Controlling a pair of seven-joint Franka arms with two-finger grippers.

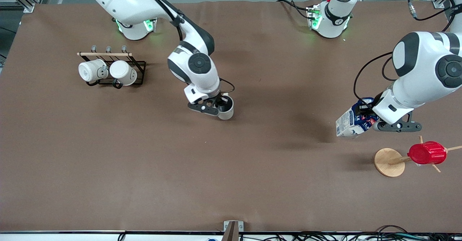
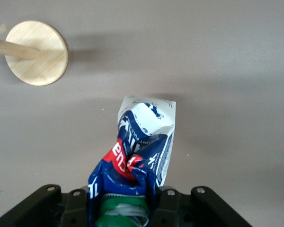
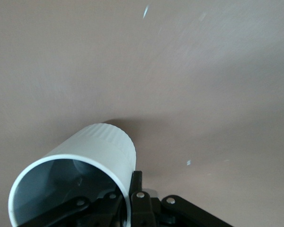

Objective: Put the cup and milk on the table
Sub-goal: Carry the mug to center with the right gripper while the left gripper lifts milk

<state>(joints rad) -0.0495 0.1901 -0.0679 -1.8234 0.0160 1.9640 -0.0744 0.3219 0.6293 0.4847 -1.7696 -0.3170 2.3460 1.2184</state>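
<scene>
Gripping tools: right gripper (image 1: 221, 105) clenched on the cup (image 1: 226, 108) rim, mid-table; left gripper (image 1: 365, 115) clamps the milk (image 1: 352, 121) by its top.
Surroundings: wooden disc stand (image 1: 389, 162) with red cup (image 1: 427, 153) at the milk's 4 o'clock; rack (image 1: 112, 67) of two white mugs (image 1: 93, 70) at the cup's 10 o'clock.
Surface: plain brown table (image 1: 144, 168).

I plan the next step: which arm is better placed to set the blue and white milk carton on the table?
Left: the left gripper already holds the blue and white milk carton; the right gripper holds the cream-beige cup.
</scene>
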